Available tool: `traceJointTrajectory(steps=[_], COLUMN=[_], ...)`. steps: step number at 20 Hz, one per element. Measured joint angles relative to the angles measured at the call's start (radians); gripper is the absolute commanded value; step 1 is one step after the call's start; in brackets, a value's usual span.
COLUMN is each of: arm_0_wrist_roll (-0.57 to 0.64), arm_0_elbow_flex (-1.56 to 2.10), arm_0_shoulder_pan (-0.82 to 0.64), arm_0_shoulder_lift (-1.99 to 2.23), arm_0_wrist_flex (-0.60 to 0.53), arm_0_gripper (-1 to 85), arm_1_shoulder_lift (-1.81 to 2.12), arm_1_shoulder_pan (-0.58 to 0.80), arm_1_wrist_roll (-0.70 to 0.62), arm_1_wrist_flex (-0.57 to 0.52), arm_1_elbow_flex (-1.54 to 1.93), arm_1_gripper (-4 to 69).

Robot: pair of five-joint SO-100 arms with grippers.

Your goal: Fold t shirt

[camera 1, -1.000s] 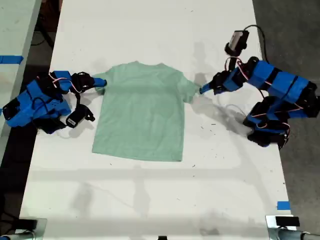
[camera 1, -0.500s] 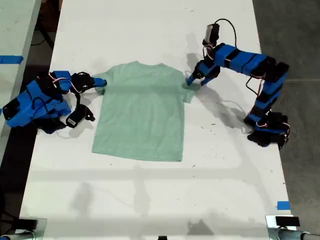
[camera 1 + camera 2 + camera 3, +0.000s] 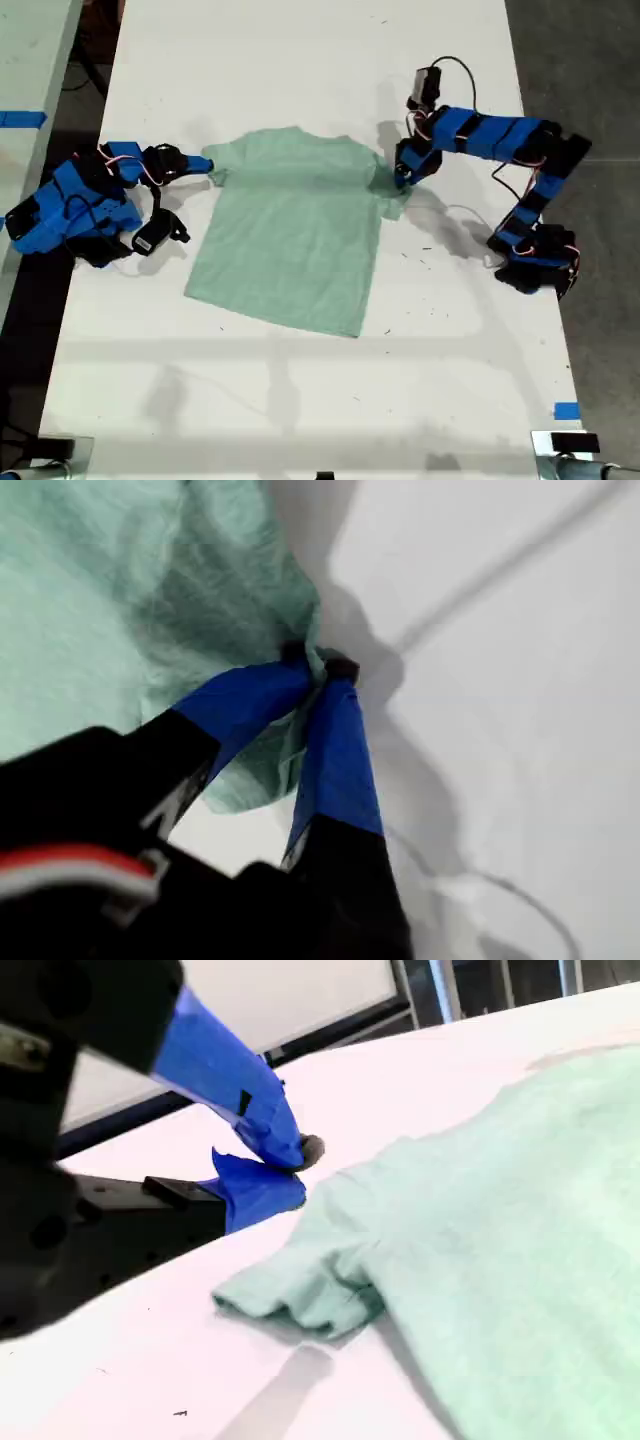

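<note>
Risk: sleeve slip, uneven drag.
My first gripper pinches the t shirt sleeve thinly; my second gripper, apparently closed empty, leaves the far side unheld.

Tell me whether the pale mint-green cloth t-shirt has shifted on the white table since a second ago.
Yes. The pale mint-green cloth t-shirt has slid and rotated toward the exterior view's right, away from the still blue arm at that view's left.

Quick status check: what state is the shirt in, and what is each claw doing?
Shirt: lying flat on the table, unfolded, one sleeve pinched.
First claw: shut on the sleeve at the exterior view's right.
Second claw: nearly closed, empty, beside the other sleeve.
</note>
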Motion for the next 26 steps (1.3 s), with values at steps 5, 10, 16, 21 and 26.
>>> traceJointTrajectory(steps=[5, 10, 16, 21, 26], arm_0_wrist_roll=[0.000, 0.000, 0.000, 0.000, 0.000], arm_0_elbow_flex=[0.000, 0.000, 0.000, 0.000, 0.000], arm_0_shoulder_pan=[0.000, 0.000, 0.000, 0.000, 0.000], arm_0_shoulder_lift=[0.000, 0.000, 0.000, 0.000, 0.000], arm_0_wrist_flex=[0.000, 0.000, 0.000, 0.000, 0.000], arm_0_gripper=[0.8, 0.8, 0.8, 0.8, 0.8], arm_1_shoulder_lift=[0.236, 0.075, -0.410, -0.356, 0.132], arm_1_shoulder_pan=[0.239, 0.003, -0.301, -0.284, -0.204], arm_1_wrist_roll=[-0.025, 0.037, 0.098, 0.058, 0.066], arm_1_wrist_flex=[0.114, 0.212, 0.213, 0.322, 0.486], arm_1_elbow_flex=[0.080, -0.278, -0.785, -0.796, -0.525], arm_1_gripper=[1.3, 1.3, 18.4, 35.1, 12.4])
